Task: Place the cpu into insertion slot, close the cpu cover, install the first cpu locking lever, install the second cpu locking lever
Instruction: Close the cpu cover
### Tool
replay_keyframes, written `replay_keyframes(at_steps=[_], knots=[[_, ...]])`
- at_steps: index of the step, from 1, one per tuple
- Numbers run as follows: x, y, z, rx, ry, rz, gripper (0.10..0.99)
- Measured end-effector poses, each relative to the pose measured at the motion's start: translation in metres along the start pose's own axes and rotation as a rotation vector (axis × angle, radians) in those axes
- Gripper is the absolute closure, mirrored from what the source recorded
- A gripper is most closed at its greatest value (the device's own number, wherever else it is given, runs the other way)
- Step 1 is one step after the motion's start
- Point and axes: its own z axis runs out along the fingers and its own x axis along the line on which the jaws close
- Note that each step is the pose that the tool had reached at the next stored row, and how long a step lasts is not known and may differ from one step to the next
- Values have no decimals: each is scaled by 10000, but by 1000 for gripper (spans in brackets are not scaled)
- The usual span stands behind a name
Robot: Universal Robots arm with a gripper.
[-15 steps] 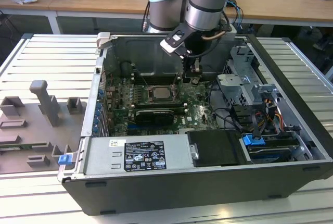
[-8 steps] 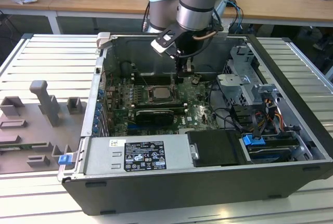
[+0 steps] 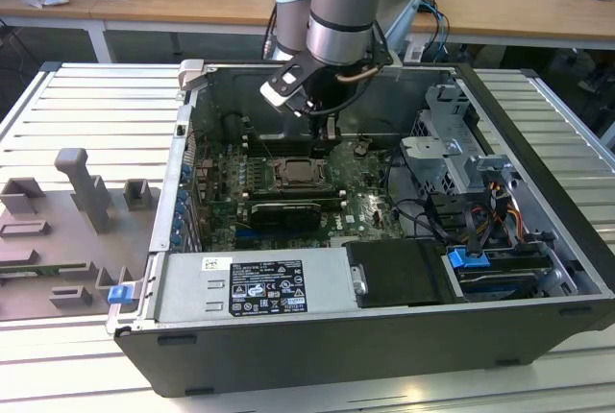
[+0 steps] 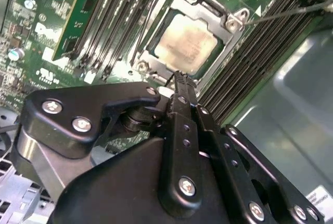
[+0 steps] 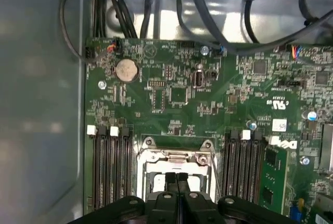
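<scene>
Black gripper (image 4: 179,79) links and their screw heads lie closest to the lens in the second wrist view. The two fingers are pressed flat against each other, clenched, with nothing visible between them. Their joined tip sits at the near edge of the insertion slot (image 4: 141,66); whether it touches the metal there I cannot tell. The cpu (image 4: 184,44) lies seated in that slot, its pale metal top facing up. The cpu cover (image 4: 205,10) lies down around it, so the chip shows through the cover's window. A thin metal rod (image 4: 291,11) runs from one corner of the slot out over the memory slots (image 4: 250,62); whether it is latched I cannot tell. A green memory module (image 4: 78,15) stands in one of the slots on the other side. In the first wrist view the shut gripper (image 5: 177,178) again points at the slot, with black memory slots (image 5: 112,166) flanking it on both sides. A coin cell battery (image 5: 126,70) sits farther off on the green motherboard (image 5: 177,94). In the exterior view the robot arm (image 3: 341,10) reaches down into an open computer case (image 3: 317,360) lying on a slatted metal table (image 3: 96,106). There the gripper (image 3: 328,131) hangs just above the cpu (image 3: 301,172). A black expansion card (image 3: 284,213) lies just beside the slot. A labelled power supply (image 3: 255,283) lies nearer the camera, and a grey fixture (image 3: 86,192) rests on the table toward the exterior view's left.
</scene>
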Motion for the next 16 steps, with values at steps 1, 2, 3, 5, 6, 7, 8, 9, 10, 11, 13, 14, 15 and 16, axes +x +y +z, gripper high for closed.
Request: replay_keyframes(at_steps=[1, 2, 3, 5, 6, 7, 8, 9, 10, 11, 13, 14, 15, 16], knots=[[0, -7, 8, -31, -1, -20, 980], [0, -14, 13, -73, -4, -37, 980], [0, -22, 16, -128, -11, -51, 980], [1, -64, 34, -427, -20, -82, 980], [2, -96, 41, -482, -24, -96, 980], [4, -126, 45, -496, -23, -104, 980], [5, -149, 47, -500, -23, -109, 980], [6, -181, 49, -503, -24, -119, 980], [7, -204, 49, -502, -25, -127, 980], [8, -222, 50, -503, -25, -133, 980], [13, -281, 54, -501, -27, -190, 980], [15, -285, 54, -499, -28, -251, 980], [18, -299, 56, -499, -28, -293, 980], [18, -306, 57, -498, -28, -297, 980]])
